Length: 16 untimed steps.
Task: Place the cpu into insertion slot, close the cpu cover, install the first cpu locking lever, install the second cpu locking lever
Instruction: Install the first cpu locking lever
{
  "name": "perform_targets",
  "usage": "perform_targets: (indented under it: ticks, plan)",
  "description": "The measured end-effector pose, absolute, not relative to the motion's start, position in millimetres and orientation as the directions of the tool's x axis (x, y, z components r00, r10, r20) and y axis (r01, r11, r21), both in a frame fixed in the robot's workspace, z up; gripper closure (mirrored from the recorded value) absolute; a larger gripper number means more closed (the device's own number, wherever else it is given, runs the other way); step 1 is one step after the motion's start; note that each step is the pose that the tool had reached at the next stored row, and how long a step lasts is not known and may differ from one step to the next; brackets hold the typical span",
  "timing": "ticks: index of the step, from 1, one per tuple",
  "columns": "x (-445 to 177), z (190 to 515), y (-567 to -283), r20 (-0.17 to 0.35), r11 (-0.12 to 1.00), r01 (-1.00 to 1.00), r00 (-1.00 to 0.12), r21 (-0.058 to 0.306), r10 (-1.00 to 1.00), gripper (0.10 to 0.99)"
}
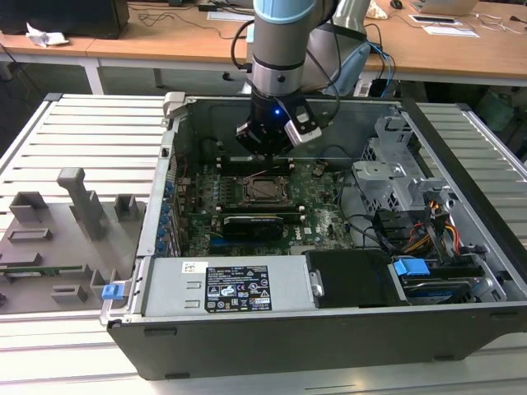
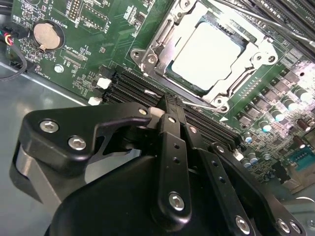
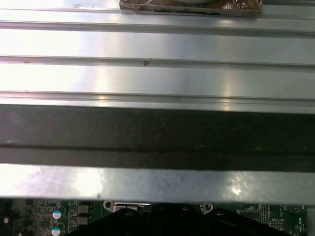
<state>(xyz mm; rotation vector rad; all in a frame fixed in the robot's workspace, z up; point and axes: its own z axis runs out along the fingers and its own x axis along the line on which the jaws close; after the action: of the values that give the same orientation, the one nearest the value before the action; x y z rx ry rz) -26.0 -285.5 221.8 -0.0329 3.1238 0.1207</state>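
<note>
Ribbed aluminium worktop [image 1: 90, 123], pale and shiny, long parallel grooves. Wooden desks [image 1: 165, 41] behind it w/ papers and cables, office-type room. Open PC case [image 1: 329, 341], dark grey sheet metal, sits mid-worktop and reaches the edge at the exterior view's right. Matte grey fixture tray [image 1: 49, 247] w/ blocky upright holders lies by the edge at the exterior view's left, and a small blue clip [image 1: 111, 290] sits at its corner nearest the case.

Inside the case: green motherboard [image 1: 321, 214], glossy, dense w/ small parts; silver power supply [image 1: 235, 288] w/ a black label along the front wall; perforated steel drive cage [image 1: 395, 177]; orange/yellow cables [image 1: 440, 234].

The arm [image 1: 284, 41], silver w/ pale blue joints, comes down from the far side. The pincer [image 1: 265, 152] is black w/ screwed link bars and hangs just above the board, beside the insertion slot [image 1: 265, 189]. The pincer is pressed together, with nothing in it.

In the second wrist view the cpu [image 2: 206, 51], flat, square, pale silver, lies in the slot. The cpu cover [image 2: 256, 54], a thin bright metal frame, lies around the cpu's face. A thin wire locking lever [image 2: 197, 102] runs along the slot's edge, near the pincer [image 2: 167, 103]; can't tell if it's latched. Black ridged memory slots [image 2: 133, 88] lie between the pincer and the slot. A round coin cell [image 2: 45, 35] sits well apart, and small silver cylindrical caps [image 2: 275, 115] stand in rows.

The first wrist view shows brushed aluminium ribs [image 3: 157, 44], a dark matte band [image 3: 157, 137] and a strip of green board [image 3: 44, 214].
</note>
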Motion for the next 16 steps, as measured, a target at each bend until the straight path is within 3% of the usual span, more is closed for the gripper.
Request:
perform_targets:
  ticks: [16]
  plan:
    - [-21.2,214.6,-285.2,-0.016,0.995,-0.023,-1.0,0.101,-0.021,0.98]
